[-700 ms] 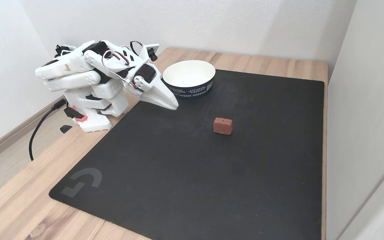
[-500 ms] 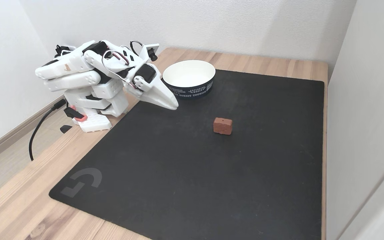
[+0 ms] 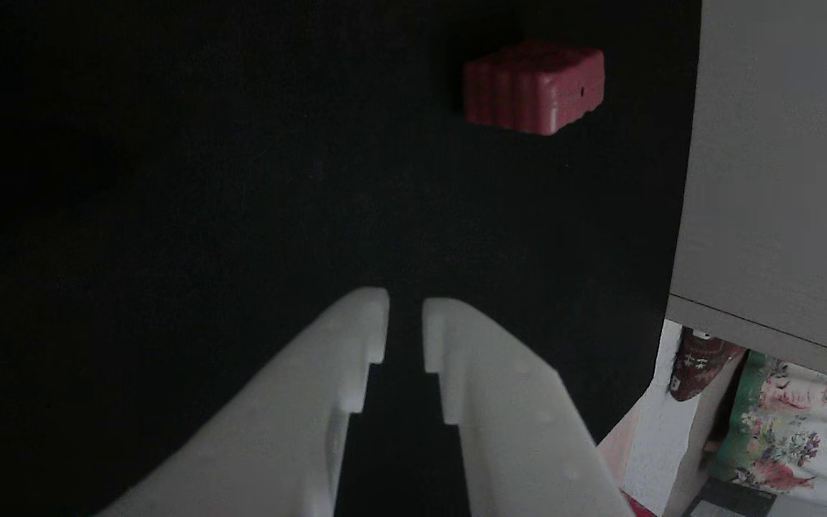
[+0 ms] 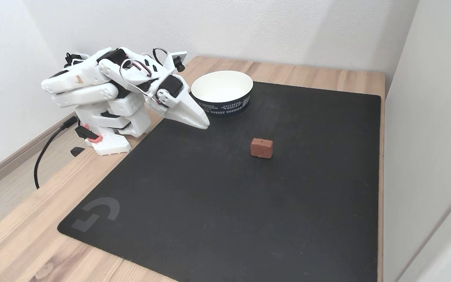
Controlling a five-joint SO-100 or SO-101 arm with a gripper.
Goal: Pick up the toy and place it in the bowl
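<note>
The toy (image 4: 261,147), a small dull-red ribbed block, lies on the black mat (image 4: 225,203) near its middle in the fixed view. It sits at the upper right in the other view, toy (image 3: 534,86), well ahead of the fingers. The bowl (image 4: 225,106) is white inside with a dark printed outer wall; it stands at the mat's far edge and looks empty. My gripper (image 4: 205,124) hangs low on the folded white arm, just left of the bowl and apart from the toy. In the other view the gripper (image 3: 406,309) shows its fingertips a thin slit apart, holding nothing.
The arm's base (image 4: 110,143) stands on the wooden table (image 4: 22,239) at the left with a black cable (image 4: 43,156) trailing off. A pale wall panel (image 4: 429,137) borders the table's right edge. Wide bare mat lies between gripper and toy.
</note>
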